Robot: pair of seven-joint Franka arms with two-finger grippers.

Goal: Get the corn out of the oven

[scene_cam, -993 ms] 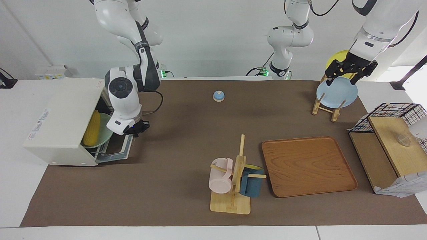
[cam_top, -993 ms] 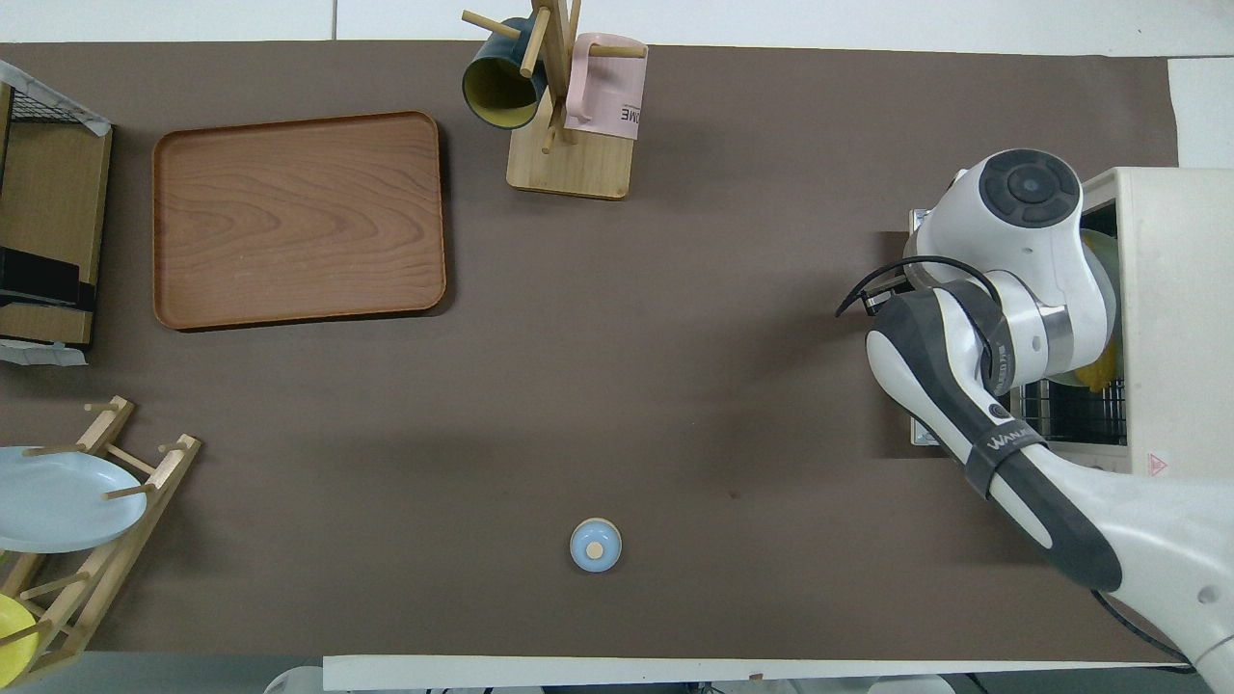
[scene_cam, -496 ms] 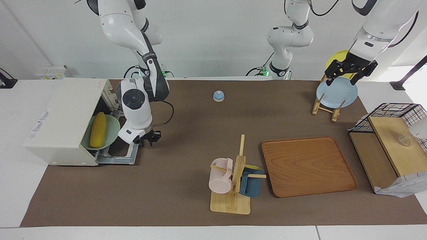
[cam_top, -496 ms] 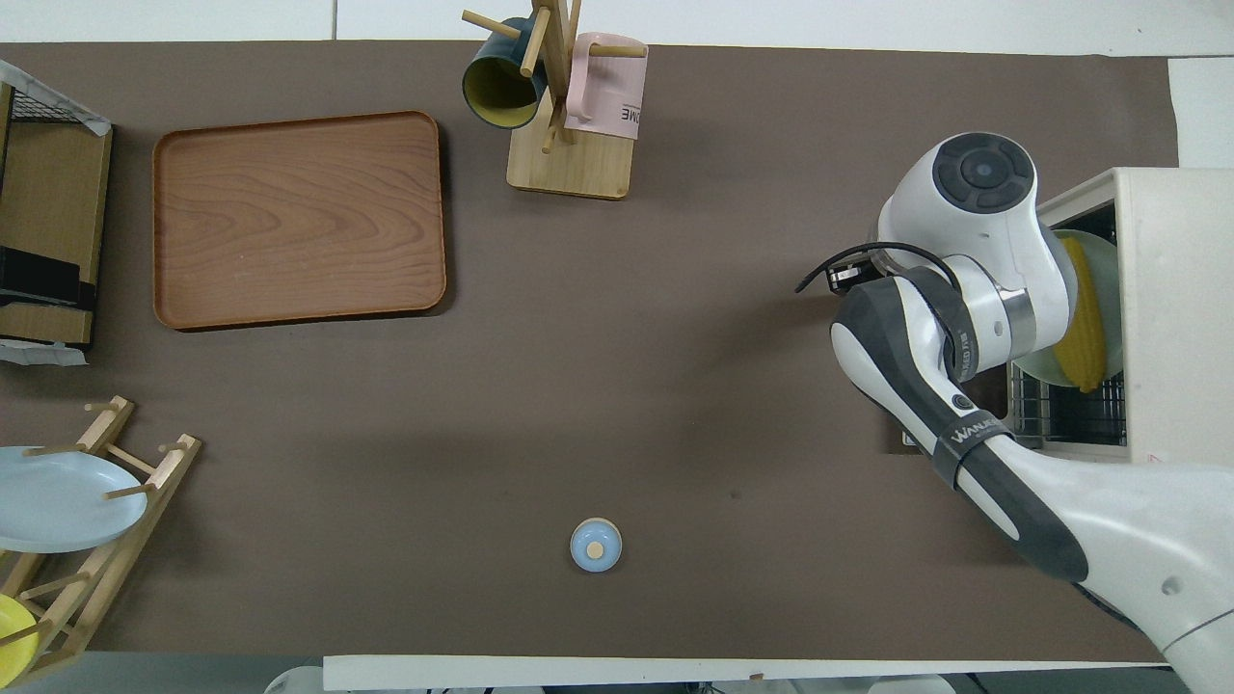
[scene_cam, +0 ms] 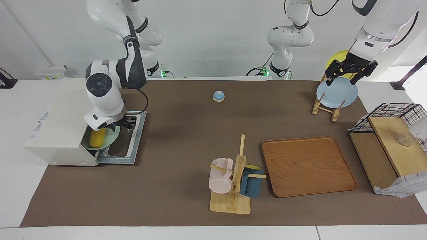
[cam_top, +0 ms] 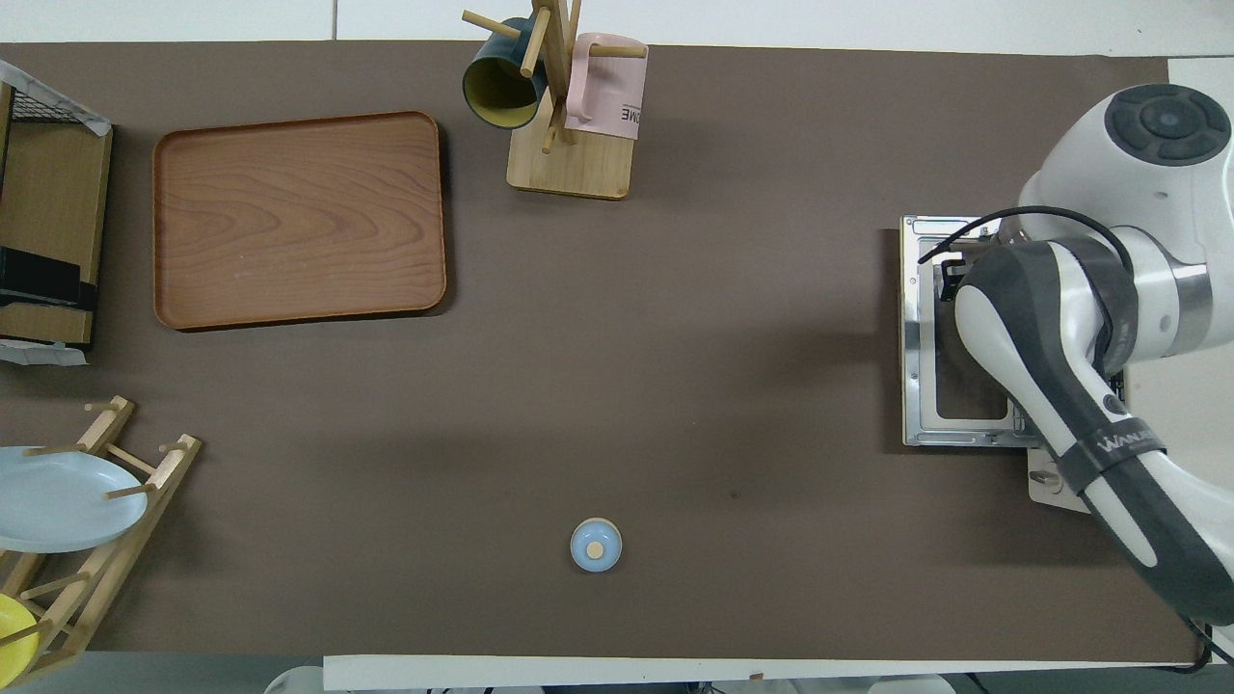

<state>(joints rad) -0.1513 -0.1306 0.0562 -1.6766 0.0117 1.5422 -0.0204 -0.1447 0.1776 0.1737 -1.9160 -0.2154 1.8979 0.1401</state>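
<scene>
- two mugs (scene_cam: 221,175) are counted on the mug tree
- two plates (scene_cam: 337,94) in the rack
- one wooden tray (scene_cam: 308,165)
- one corn (scene_cam: 97,138)
- one oven (scene_cam: 63,121)

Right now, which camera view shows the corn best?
The facing view. There the corn lies on a green plate in the open oven, with the right gripper over the plate. The overhead view shows none of it: the right arm covers the oven's mouth.
</scene>
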